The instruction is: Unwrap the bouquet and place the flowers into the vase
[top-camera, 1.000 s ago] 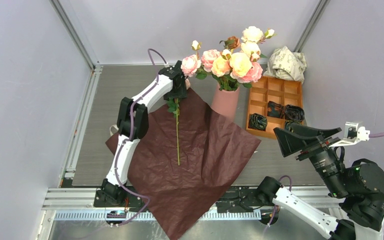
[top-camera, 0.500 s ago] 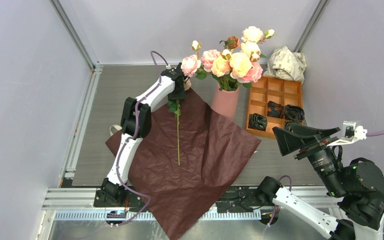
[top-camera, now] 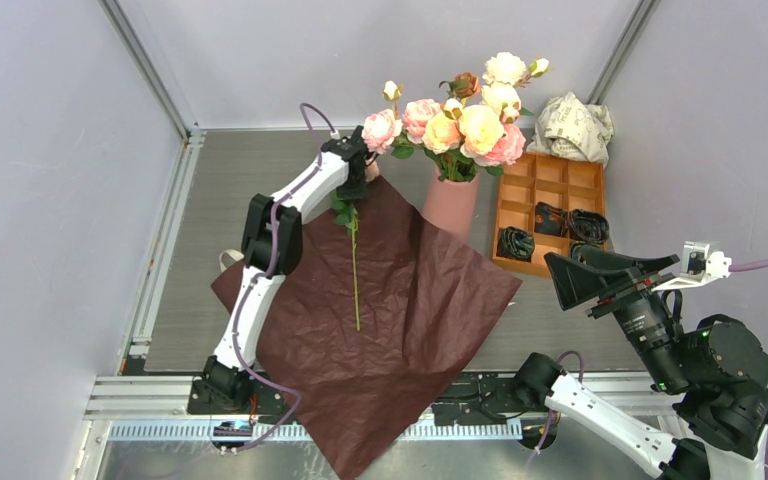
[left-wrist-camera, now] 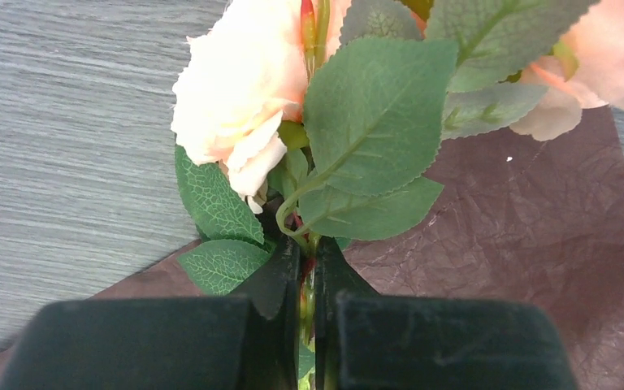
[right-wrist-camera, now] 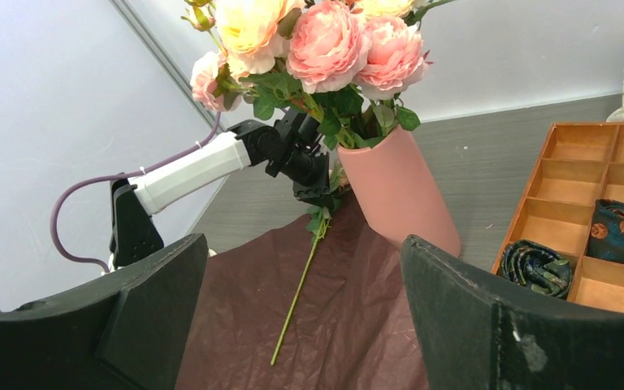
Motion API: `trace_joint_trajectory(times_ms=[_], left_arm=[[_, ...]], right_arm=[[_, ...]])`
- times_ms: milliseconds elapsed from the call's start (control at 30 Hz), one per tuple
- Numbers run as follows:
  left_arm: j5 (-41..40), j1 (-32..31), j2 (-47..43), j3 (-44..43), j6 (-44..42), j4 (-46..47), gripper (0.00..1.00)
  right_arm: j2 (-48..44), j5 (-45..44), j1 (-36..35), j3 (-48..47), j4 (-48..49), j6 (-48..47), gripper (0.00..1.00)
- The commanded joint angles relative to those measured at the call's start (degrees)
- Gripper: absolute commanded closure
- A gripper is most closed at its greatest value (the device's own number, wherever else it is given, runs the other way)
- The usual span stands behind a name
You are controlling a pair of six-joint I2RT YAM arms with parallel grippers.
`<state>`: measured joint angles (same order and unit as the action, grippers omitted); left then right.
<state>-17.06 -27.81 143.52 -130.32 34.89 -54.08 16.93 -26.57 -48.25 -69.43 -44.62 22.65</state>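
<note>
Though unclear overhead, fingers (left-wrist-camera: 275,280) around stem (top-camera: 355,285).

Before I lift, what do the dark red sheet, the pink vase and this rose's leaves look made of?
Dark red sheet: thin matte paper, going by its fine crinkles and creases. Pink vase: smooth matte surface, perhaps ceramic or plastic; unclear which. Rose leaves: probably artificial fabric or plastic, given uniform pressed veins and neat serrated edges.
</note>
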Motion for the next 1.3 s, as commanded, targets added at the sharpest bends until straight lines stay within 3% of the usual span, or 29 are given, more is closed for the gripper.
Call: trace_joint_trajectory(times_ms=[0,267,500,967,1100,1267], left_arm=[[-0.6,0.8,-1.4,0.0,-0.4,0.2,1.00],[-2.8,1.1,-14.5,10.3,0.2,4.4,1.00],[-3.9,1.0,-34.2,20.4,-0.7,8.7,1.00],[-2.4,-4.3,-69.1,31.3,-4.4,16.8,1.00],[1.3,-5.1,-76.8,34.3,-4.9,19.9,1.00],[17.3,-5.6,-86.9,40.8,-8.5,31.5,1.00]], right_arm=[[0.8,-1.0,-0.2,0.1,2.9,0.7,0.06],[1.1,-1.5,-0.1,0.6,2.7,1.2,0.06],[1.1,-1.8,-0.1,1.1,2.8,1.9,0.06],[-0.8,-1.4,-0.1,2.7,2.5,5.7,0.06],[-1.5,-1.7,-0.2,2.7,1.9,6.8,0.06],[-1.4,-1.5,-0.1,2.8,1.6,7.8,0.06]])
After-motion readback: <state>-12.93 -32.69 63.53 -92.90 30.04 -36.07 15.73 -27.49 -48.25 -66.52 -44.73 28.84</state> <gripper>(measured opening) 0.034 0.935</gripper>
